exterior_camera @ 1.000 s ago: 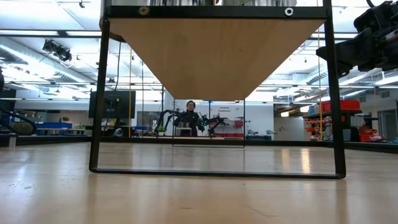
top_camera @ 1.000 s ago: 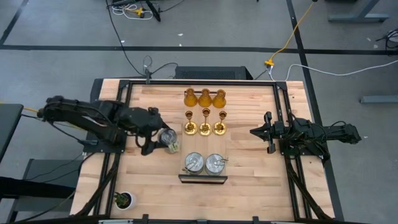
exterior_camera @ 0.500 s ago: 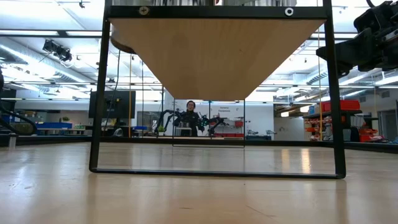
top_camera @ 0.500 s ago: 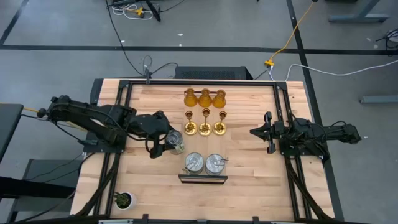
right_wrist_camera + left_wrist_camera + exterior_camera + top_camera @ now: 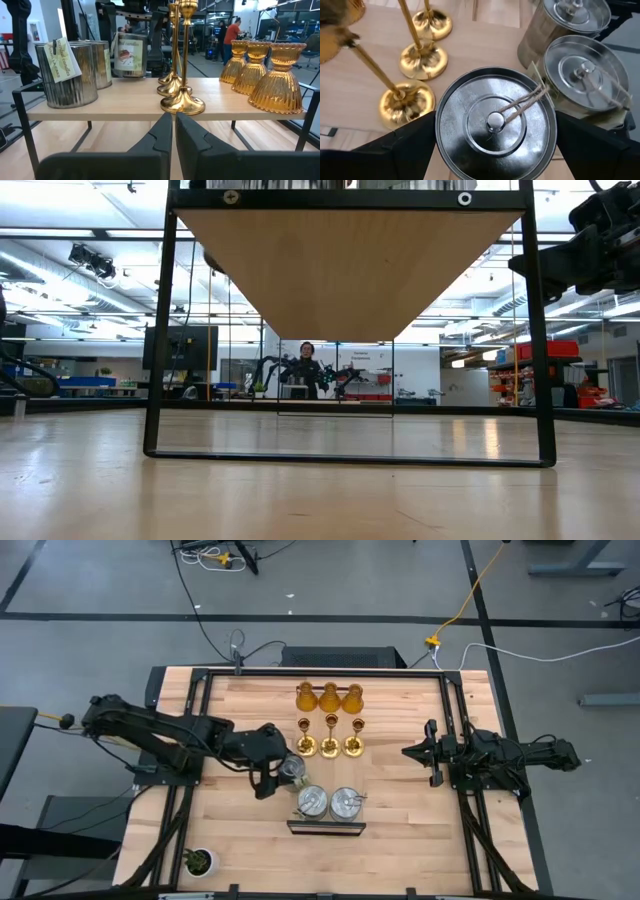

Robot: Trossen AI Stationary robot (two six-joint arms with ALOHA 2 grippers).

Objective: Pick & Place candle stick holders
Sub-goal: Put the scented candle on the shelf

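Left gripper [image 5: 283, 773] is clamped across a squat round silver metal candle holder [image 5: 496, 123] with a flat lid and a twine wick; its dark fingers [image 5: 402, 147] sit on either side of the tin's body, spread wide to fit it. From above, the held tin is at the left edge of the small raised wooden shelf [image 5: 365, 780] mid-table, just beside the other two silver tins [image 5: 329, 803] standing near the shelf's front edge. Can't tell whether the held tin is resting on the shelf or lifted off it.

Behind the tins: three shiny gold thin-stemmed candlestick holders with round bases [image 5: 329, 738] in a row, upright. Behind those: three amber-orange ribbed bell-shaped glass holders [image 5: 329, 697], also in a row. In the left wrist view the gold bases [image 5: 407, 102] are near the held tin but not touching it.

Right gripper [image 5: 407, 752] has its fingers pressed together, holding nothing. It hangs out past the right side of the shelf, well apart from all holders, pointing at them.

Tiny green potted plant [image 5: 198, 861] sits at the table's front-left corner, well apart from everything.
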